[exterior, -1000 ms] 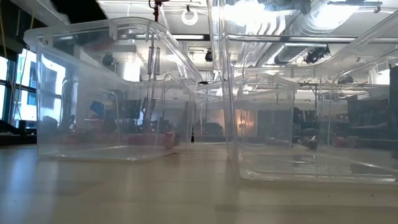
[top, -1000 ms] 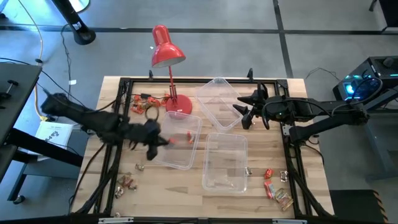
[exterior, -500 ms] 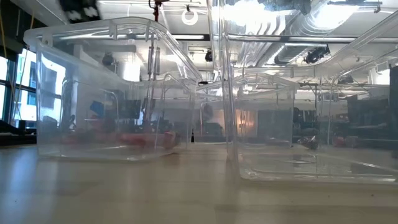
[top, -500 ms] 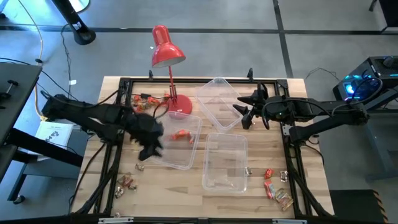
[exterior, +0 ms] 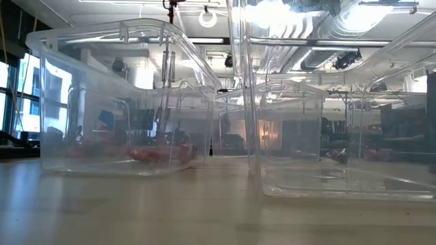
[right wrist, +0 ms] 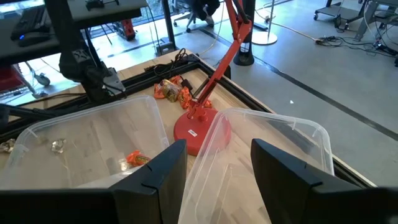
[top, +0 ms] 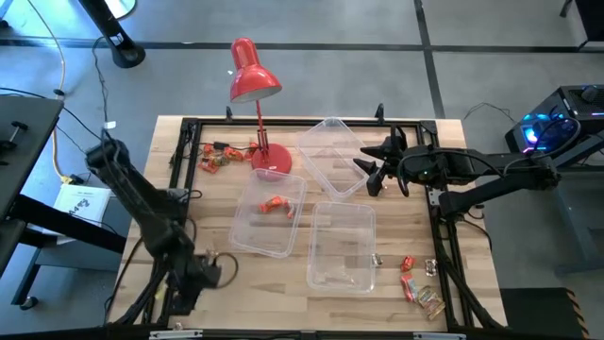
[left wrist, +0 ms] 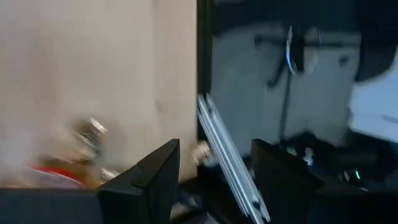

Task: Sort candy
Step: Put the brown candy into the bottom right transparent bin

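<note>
The candy lies in small heaps on the wooden table: by the lamp (top: 217,156), at the near right (top: 420,288), and at the near left corner, where a shiny piece (left wrist: 87,132) shows. Two red-orange candies rest on the floor of the left clear tub (top: 243,236). My left gripper (top: 181,293) hangs open over the near left corner beside the shiny candy, with nothing between its fingers (left wrist: 214,186). My right gripper (top: 373,172) waits open above the far tub (top: 332,132).
A red desk lamp (top: 250,76) stands on its base (top: 274,159) at the far side. A third clear tub (top: 342,269) sits near the right. A black frame rail (top: 175,179) runs along the table's edges. Bare wood lies along the near edge.
My left gripper has swung away from the left tub toward the table's near left corner, sinking and tipping downward. One red-orange candy, blurred beside the fingers before, now lies still on the tub's floor.
</note>
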